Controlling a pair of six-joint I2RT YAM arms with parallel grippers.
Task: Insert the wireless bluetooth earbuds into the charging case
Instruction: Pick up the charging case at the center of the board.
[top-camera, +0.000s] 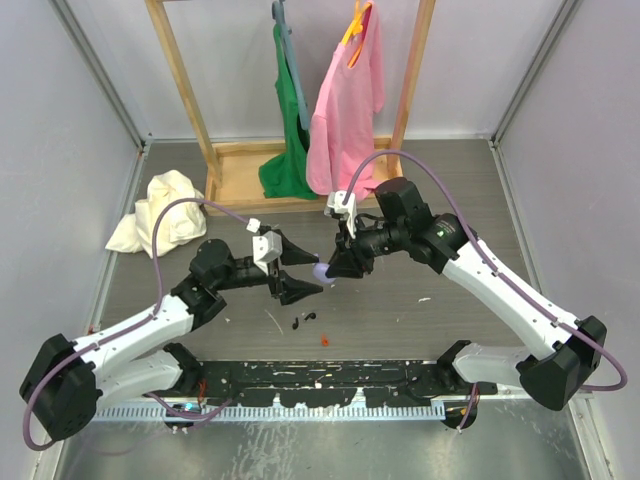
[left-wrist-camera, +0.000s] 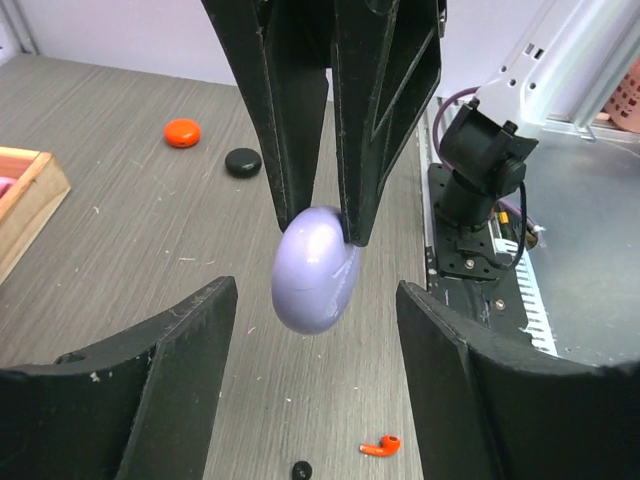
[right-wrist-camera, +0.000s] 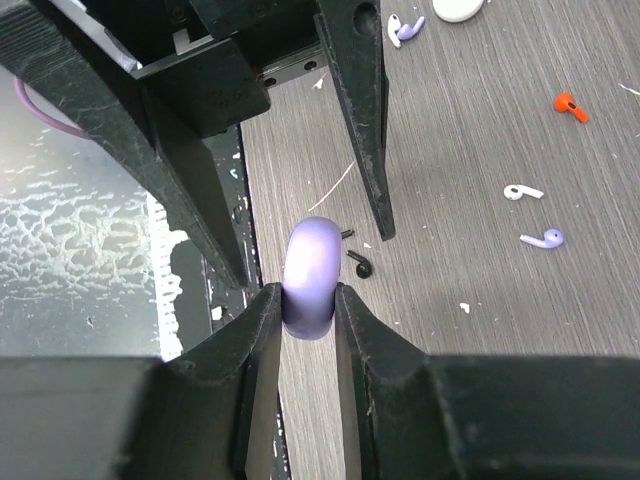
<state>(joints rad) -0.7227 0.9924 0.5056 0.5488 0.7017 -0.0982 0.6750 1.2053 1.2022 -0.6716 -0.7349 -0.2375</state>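
A closed, lilac, egg-shaped charging case (right-wrist-camera: 312, 275) hangs above the table, and my right gripper (right-wrist-camera: 307, 295) is shut on its two flat sides. My left gripper (left-wrist-camera: 315, 300) is open, with a finger on either side of the case (left-wrist-camera: 315, 270) and a gap on both sides. The two grippers meet mid-table around the case (top-camera: 322, 271). A lilac earbud (right-wrist-camera: 543, 239), a white earbud (right-wrist-camera: 522, 192), an orange earbud (right-wrist-camera: 569, 105) and a black earbud (right-wrist-camera: 360, 266) lie loose on the table.
An orange earbud (left-wrist-camera: 380, 446) and a black bit (left-wrist-camera: 301, 469) lie under the left gripper. Round orange (left-wrist-camera: 182, 131) and black (left-wrist-camera: 242, 162) pieces sit further off. A wooden clothes rack (top-camera: 245, 165) and a crumpled cloth (top-camera: 160, 210) stand at the back.
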